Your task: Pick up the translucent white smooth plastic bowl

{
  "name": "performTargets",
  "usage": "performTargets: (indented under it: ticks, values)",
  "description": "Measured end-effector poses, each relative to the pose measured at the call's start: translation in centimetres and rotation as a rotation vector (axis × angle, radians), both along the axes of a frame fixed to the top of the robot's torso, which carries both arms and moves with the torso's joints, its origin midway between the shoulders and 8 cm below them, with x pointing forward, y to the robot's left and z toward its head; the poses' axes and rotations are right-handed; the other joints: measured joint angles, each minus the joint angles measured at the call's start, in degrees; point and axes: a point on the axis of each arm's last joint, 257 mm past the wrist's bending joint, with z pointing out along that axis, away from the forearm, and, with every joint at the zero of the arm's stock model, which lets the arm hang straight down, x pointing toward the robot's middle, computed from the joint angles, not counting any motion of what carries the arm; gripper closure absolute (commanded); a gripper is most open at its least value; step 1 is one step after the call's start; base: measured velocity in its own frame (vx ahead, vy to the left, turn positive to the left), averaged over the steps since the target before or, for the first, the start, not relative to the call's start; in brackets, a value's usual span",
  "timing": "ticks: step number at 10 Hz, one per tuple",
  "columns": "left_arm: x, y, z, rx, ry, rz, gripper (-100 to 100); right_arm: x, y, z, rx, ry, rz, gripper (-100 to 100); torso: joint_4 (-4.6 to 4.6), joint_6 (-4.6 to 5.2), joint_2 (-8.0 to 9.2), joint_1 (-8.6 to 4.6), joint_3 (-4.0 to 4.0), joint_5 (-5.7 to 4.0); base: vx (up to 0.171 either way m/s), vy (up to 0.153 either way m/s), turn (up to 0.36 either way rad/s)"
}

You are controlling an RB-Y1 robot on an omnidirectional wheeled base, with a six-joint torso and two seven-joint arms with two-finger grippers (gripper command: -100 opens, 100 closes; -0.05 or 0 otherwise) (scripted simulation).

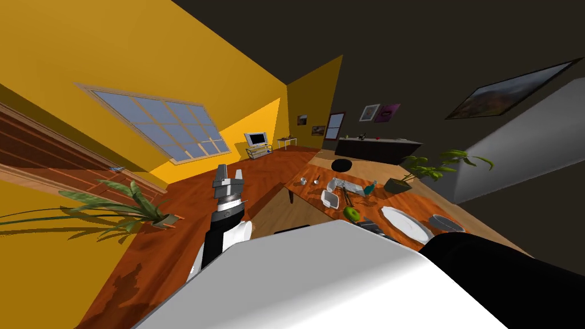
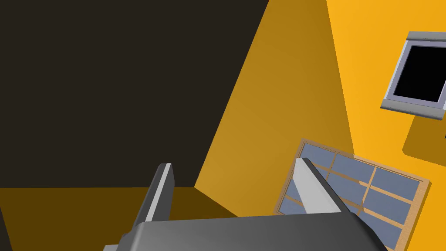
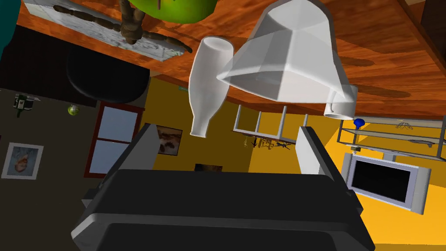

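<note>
The translucent white bowl (image 1: 329, 198), squarish with a flat base, stands on the wooden table (image 1: 320, 214) near its left edge. In the right wrist view the bowl (image 3: 287, 56) lies ahead of my right gripper (image 3: 226, 146), a short way beyond the fingertips and not touching them. That gripper is open and holds nothing. A white bottle (image 3: 207, 87) lies beside the bowl, and a white mug (image 3: 342, 104) stands behind it. My left gripper (image 1: 229, 172) is raised over the floor, left of the table, and is open and empty (image 2: 233, 170).
A green apple (image 1: 352, 213) sits on the table close to the bowl, with a white plate (image 1: 407, 224) and a grey bowl (image 1: 448, 223) further right. A potted plant (image 1: 423, 168) and a black rounded upright object are at the far end. Another plant (image 1: 131, 208) stands on the floor to the left.
</note>
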Motion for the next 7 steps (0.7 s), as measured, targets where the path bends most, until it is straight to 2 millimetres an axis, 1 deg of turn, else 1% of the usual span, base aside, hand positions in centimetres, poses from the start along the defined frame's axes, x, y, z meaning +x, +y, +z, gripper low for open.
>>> performTargets:
  ticks: [1, 2, 4, 5, 6, 7]
  values:
    - [0.0, 0.0, 0.0, 0.000, 0.000, 0.000, 0, -1.4, -0.8, -0.6, -0.025, 0.034, 0.004, -100, 0.01, -0.03, 0.01, 0.03, 0.01, 0.01, 0.039, 0.045, 0.142]
    - [0.0, 0.0, 0.0, 0.000, 0.000, 0.000, 0, -2.1, -1.4, -1.3, -0.041, 0.057, 0.005, -100, 0.01, -0.01, 0.03, 0.00, 0.02, 0.00, 0.052, 0.068, 0.367]
    - [0.0, 0.0, 0.0, 0.000, 0.000, 0.000, 0, -5.2, -2.8, -2.9, -0.093, 0.140, 0.010, -100, -0.03, -0.03, -0.16, 0.14, -0.09, 0.03, 0.123, 0.099, 0.332]
    - [0.0, 0.0, 0.0, 0.000, 0.000, 0.000, 0, -6.6, -3.4, -3.9, -0.122, 0.187, 0.018, -100, -0.05, -0.06, -0.30, 0.21, -0.17, 0.04, 0.149, 0.122, 0.443]
    - [0.0, 0.0, 0.0, 0.000, 0.000, 0.000, 0, -8.4, -4.0, -4.4, -0.150, 0.234, 0.026, -100, -0.07, -0.06, -0.37, 0.28, -0.21, 0.07, 0.099, 0.068, 0.095]
    - [0.0, 0.0, 0.0, 0.000, 0.000, 0.000, 0, -9.3, -4.3, -4.9, -0.163, 0.258, 0.027, -100, -0.06, 0.03, -0.20, 0.18, -0.13, 0.05, 0.081, 0.053, 0.177]
